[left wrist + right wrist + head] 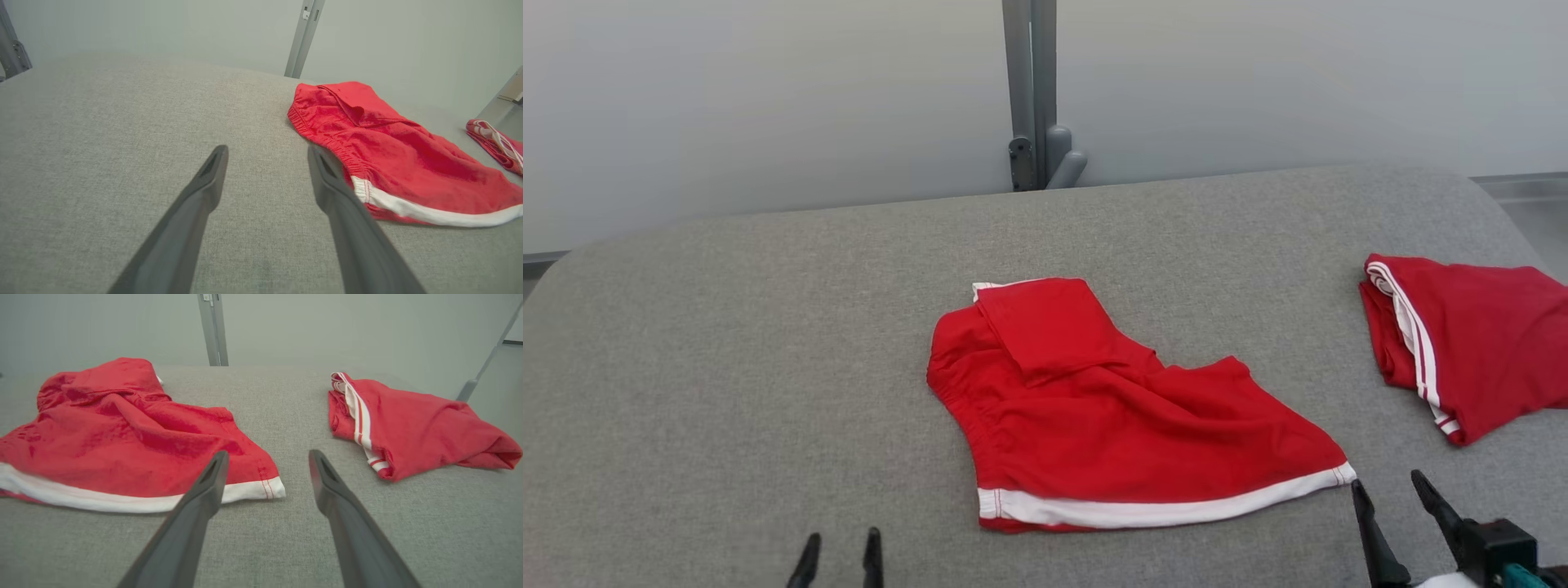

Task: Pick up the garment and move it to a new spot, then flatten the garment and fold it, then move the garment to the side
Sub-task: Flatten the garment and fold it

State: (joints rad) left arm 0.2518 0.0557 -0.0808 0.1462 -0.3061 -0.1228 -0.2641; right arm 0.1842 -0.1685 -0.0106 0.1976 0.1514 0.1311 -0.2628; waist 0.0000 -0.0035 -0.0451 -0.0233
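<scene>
A red garment (1111, 416) with a white hem band lies crumpled in the middle of the grey padded table (727, 367); one part is folded back over its top. It also lies at the right of the left wrist view (392, 155) and at the left of the right wrist view (122, 437). My left gripper (840, 549) is open at the table's near edge, left of the garment and apart from it. My right gripper (1390, 488) is open just off the garment's near right corner, holding nothing. Both pairs of fingers (208, 175) (210, 477) stand wide apart over bare table.
A second red garment (1462, 343) with white stripes lies folded at the table's right edge, also seen on the right in the right wrist view (408, 424). A grey post (1029, 90) rises behind the table against a pale wall. The table's left half is bare.
</scene>
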